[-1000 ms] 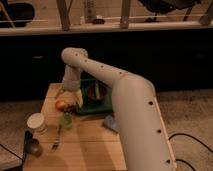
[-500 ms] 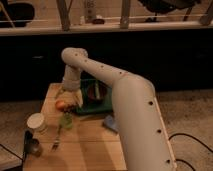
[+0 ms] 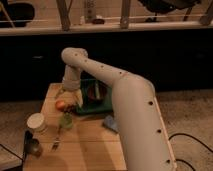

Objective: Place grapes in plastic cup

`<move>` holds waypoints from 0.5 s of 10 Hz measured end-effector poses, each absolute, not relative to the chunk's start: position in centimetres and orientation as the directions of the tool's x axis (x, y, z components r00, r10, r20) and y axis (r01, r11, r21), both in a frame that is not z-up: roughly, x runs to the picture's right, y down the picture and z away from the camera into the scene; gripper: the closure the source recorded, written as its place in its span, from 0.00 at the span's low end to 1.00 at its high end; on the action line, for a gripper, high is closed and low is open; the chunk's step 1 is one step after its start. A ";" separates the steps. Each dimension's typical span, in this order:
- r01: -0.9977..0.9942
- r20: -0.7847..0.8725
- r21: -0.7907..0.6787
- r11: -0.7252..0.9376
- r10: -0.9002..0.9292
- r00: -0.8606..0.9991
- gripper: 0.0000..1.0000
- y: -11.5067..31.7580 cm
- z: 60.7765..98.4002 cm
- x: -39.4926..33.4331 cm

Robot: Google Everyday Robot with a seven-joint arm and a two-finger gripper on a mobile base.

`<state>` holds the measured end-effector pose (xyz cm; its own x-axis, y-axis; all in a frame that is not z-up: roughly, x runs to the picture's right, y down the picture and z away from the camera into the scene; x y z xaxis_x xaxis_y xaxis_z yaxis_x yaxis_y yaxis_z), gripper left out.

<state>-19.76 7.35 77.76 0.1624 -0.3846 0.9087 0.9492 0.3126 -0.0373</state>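
My gripper hangs from the wrist over the back left of the wooden table, just above and beside a smooth round orange-red fruit. A dark red round bowl with a long pale green item in it stands on a green tray right of the gripper and is partly hidden by the arm. A pale round cup stands at the front left of the table. A small green translucent object sits next to it, in front of the fruit.
A fork and a dark metal object lie near the table's front left corner. A blue item lies by the arm. My large white arm covers the table's right side. A dark counter runs behind.
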 end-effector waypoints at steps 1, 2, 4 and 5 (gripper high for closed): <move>0.949 0.909 -0.037 0.312 -0.385 0.162 0.20 7.4 77.8 -19.8; 0.949 0.909 -0.037 0.312 -0.385 0.162 0.20 7.4 77.8 -19.8; 0.950 0.909 -0.036 0.312 -0.385 0.161 0.20 7.4 77.7 -19.8; 0.950 0.909 -0.036 0.311 -0.385 0.160 0.20 7.4 77.7 -19.9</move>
<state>-19.89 7.38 77.73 0.1605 -0.3848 0.9089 0.9497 0.3110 -0.0360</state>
